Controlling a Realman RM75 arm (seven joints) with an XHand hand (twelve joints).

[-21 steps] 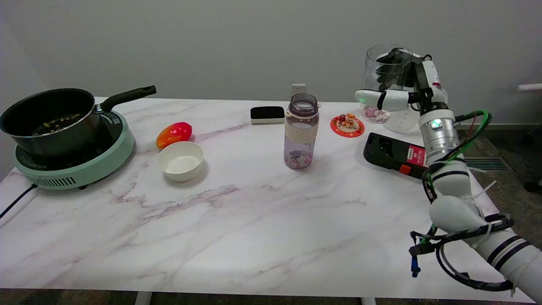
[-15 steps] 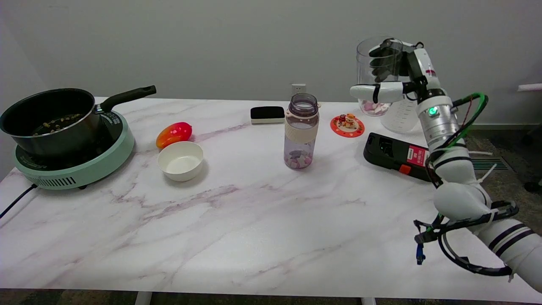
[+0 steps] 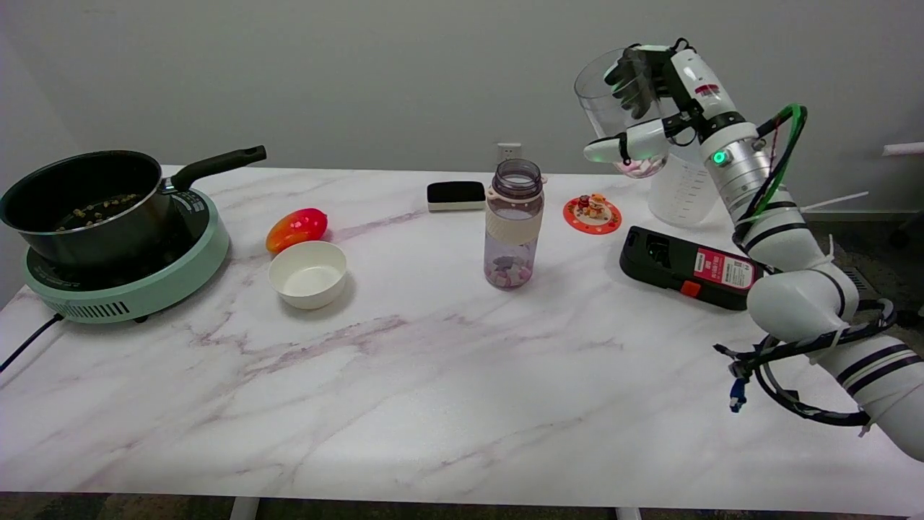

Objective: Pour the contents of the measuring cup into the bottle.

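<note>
My hand [image 3: 653,97] grips the cup [image 3: 613,108], lifted at the frame's upper right and tipped slightly left, its pink bits low inside. The bottle [image 3: 513,224] stands open at centre, seemingly with some pieces already in it. Pouring remains. Since the earlier frame I have raised the cup higher and leftward.

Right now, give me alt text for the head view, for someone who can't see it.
The robot's right hand holds a clear plastic measuring cup with pink and white pieces in the air, tilted, up and to the right of an open clear purple bottle standing on the white marble table. A black pot on a green hotplate sits far left.
</note>
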